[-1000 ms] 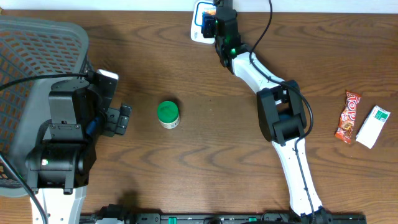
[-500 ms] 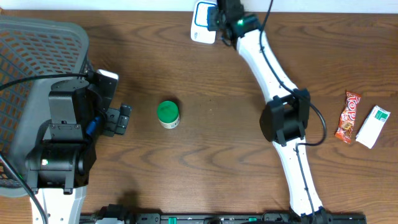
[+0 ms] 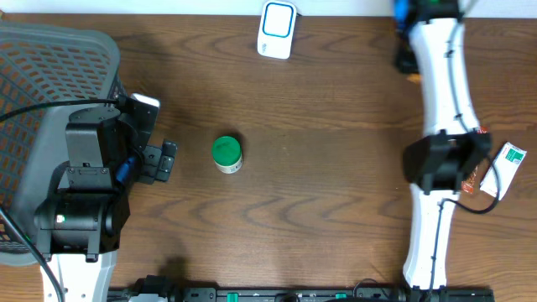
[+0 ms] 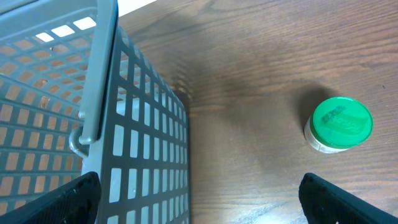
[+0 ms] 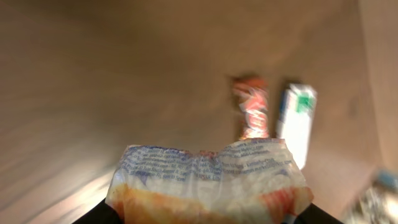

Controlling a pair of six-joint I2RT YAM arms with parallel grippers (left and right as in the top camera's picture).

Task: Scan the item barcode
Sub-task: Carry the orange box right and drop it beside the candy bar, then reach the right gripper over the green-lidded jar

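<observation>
**Clerk:** Start at the jaws, please.

**Inspector:** The right gripper (image 5: 202,214) is partly closed on a crinkled white plastic packet with blue print and an orange lower edge (image 5: 208,177). The packet fills the gap between the fingers (the wrist view is blurred, so finer detail is not legible).

**Clerk:** Where is the packet relative to the reader?

**Inspector:** It is held up over the far right part of the dark wooden table (image 3: 336,210). That is well apart from the white scanner with a blue-ringed window (image 3: 277,29), which lies at the middle of the far edge. No barcode shows on the face in view.

**Clerk:** Status of the task?

**Inspector:** The pick-up is done. The packet is not over the scanner, so I cannot confirm a scan. In my judgement, what is left is either presenting the packet or setting it down.

**Clerk:** And the other side?

**Inspector:** The left gripper (image 3: 166,159) has its jaws fully apart and empty, just beside the grey mesh plastic basket (image 3: 50,75). A round jar with a green lid (image 3: 226,154) stands near it, untouched. A red candy bar wrapper (image 5: 252,112) and a white carton with green print (image 3: 503,172) lie side by side at the right edge.
</observation>
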